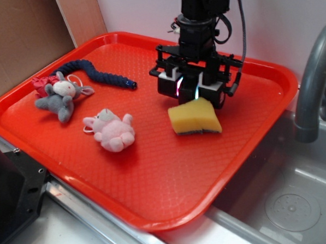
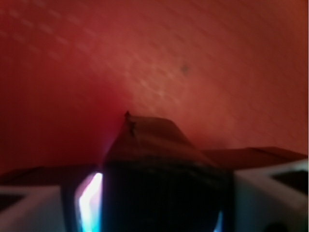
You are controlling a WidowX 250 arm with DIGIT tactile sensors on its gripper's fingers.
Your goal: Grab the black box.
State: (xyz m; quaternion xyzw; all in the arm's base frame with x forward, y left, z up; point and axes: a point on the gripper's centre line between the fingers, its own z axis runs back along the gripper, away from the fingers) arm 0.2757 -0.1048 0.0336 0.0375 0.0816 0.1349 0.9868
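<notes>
The black box [image 2: 164, 188] fills the lower middle of the wrist view as a dark glossy block lying on the red tray [image 2: 154, 58]. My gripper [image 2: 159, 212] is lowered over it, one white finger [image 2: 29, 208] on each side. A lit gap shows between the box and each finger, wider on the left. In the exterior view the gripper [image 1: 191, 90] stands low over the tray's back right part, and its own body hides the box.
A yellow sponge [image 1: 194, 117] lies just in front of the gripper. A pink plush [image 1: 111, 130], a grey plush [image 1: 60, 97] and a dark blue braided rope [image 1: 94, 71] lie to the left on the tray [image 1: 155, 182]. A metal sink [image 1: 287, 197] and a grey faucet [image 1: 308, 81] are on the right.
</notes>
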